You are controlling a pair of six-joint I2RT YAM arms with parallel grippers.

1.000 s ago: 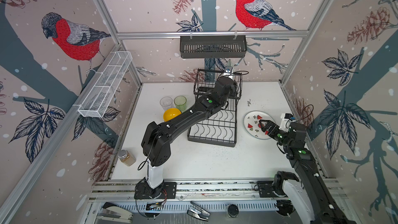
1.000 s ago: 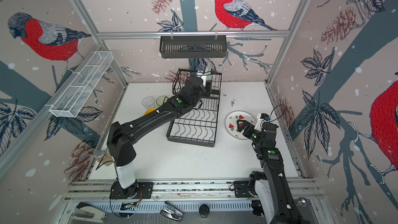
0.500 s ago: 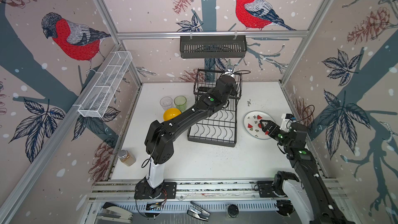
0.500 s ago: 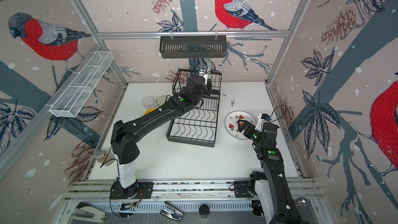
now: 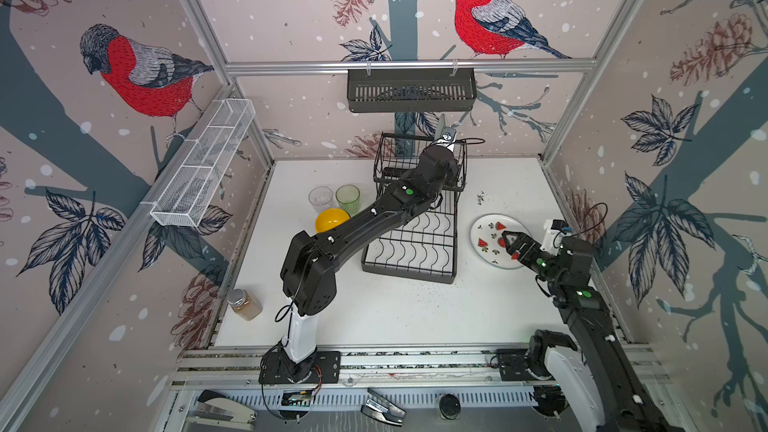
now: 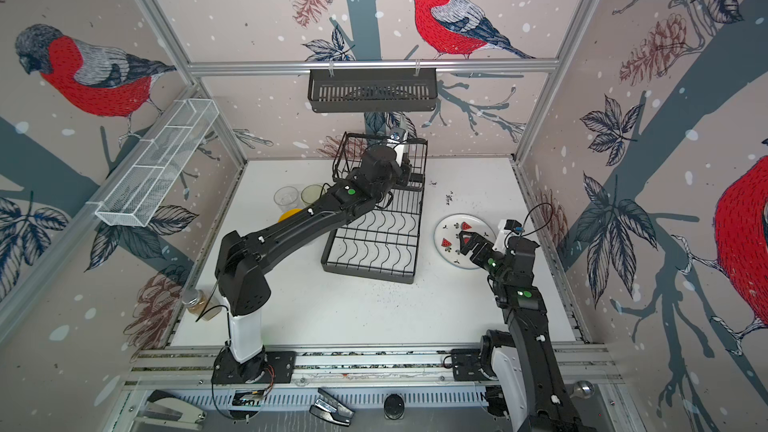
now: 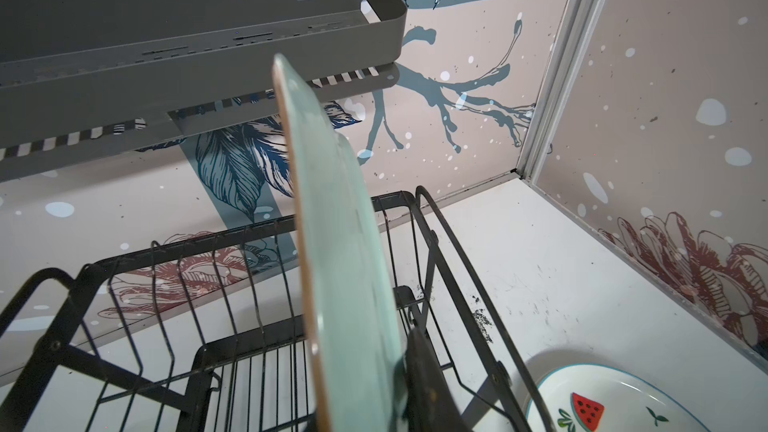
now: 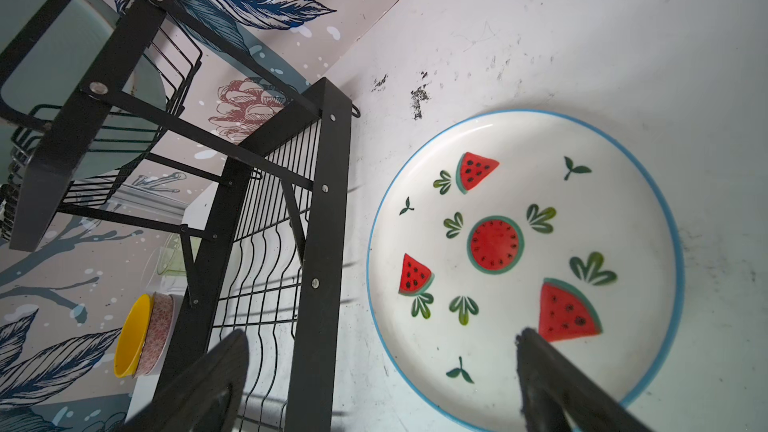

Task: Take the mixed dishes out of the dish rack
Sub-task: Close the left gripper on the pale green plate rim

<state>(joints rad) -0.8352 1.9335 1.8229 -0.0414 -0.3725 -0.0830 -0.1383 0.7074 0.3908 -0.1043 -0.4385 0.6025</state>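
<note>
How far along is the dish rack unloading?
Done: clear glass tumbler, pale-green glass tumbler, yellow bowl and white watermelon-patterned plate sit on the table; the black wire rack's flat tray is bare. In hand: left tool grips the upright mint-green plate in the raised basket. Left: lifting it out.

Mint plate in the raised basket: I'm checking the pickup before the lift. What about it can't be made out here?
- Lower edge of the mint plate: cut off by the left wrist view's bottom, so its seating in the dish rack is unseen.
- Second finger of the left end effector: hidden behind the plate; only one finger shows.
- Both top views: the left arm covers the grip.
- Plate's pattern: seen too edge-on.
</note>
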